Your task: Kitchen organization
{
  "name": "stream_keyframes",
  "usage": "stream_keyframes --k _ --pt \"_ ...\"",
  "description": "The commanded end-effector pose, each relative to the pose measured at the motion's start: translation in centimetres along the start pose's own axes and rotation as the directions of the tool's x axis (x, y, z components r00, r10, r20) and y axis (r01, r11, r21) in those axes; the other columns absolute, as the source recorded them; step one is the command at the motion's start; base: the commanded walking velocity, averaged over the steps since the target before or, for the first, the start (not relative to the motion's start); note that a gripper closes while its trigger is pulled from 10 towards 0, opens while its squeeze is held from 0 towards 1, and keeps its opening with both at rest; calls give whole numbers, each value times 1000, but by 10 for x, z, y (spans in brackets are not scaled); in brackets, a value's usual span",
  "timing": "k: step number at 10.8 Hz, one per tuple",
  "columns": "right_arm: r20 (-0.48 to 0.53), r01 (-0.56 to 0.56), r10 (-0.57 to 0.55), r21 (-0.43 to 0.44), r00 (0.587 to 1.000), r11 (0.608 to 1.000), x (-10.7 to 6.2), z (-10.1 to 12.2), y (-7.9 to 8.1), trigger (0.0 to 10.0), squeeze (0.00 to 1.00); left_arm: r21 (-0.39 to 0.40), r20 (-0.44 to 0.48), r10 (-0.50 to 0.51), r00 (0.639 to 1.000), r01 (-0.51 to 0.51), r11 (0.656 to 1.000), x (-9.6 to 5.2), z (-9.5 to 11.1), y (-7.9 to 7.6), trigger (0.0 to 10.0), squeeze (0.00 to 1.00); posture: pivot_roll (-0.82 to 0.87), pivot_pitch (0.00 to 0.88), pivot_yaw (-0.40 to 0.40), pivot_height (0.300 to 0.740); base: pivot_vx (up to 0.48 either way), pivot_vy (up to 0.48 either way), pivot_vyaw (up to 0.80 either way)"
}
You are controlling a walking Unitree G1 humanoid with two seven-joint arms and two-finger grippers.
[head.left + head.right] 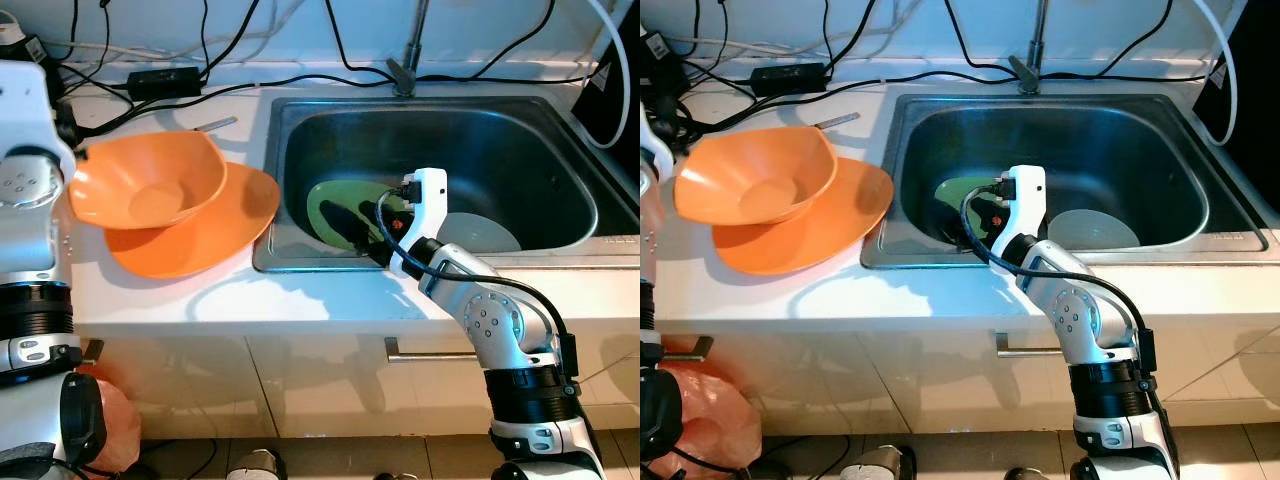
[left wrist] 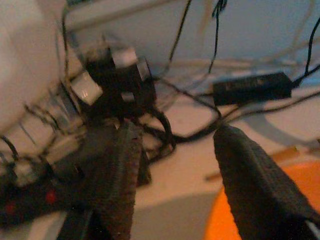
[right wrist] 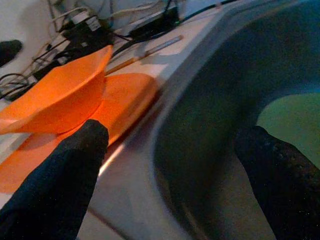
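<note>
Over the sink, right claw spread wide above the green plate, gripping nothing.

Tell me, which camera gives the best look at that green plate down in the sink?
The left eye view: the green plate lies on the sink floor, mostly visible, with the right gripper overlapping its near edge. The right eye view hides more of it behind the arm; the right wrist view catches just a blurred green patch.
</note>
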State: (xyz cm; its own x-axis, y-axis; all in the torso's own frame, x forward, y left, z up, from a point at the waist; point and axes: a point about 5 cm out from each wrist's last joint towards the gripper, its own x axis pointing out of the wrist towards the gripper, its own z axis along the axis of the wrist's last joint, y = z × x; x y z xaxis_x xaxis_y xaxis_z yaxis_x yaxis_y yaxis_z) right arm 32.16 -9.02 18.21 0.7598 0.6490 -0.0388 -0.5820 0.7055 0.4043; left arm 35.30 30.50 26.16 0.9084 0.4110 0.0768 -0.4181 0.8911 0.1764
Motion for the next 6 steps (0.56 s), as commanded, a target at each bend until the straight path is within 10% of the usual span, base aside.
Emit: stream_keyframes --k 1,6 --pt "-12 -40 40 -38 999 998 -2 -1 6 10000 1000 -78 -77 -31 997 25 997 -2 -10 -2 10000 1000 159 69 51 740 0 0 0" --pt "-55 -136 131 -97 990 986 -7 -5 16 10000 1000 -338 -249 -181 951 90 937 -14 -29 -19 10000 1000 161 72 46 740 0 0 0"
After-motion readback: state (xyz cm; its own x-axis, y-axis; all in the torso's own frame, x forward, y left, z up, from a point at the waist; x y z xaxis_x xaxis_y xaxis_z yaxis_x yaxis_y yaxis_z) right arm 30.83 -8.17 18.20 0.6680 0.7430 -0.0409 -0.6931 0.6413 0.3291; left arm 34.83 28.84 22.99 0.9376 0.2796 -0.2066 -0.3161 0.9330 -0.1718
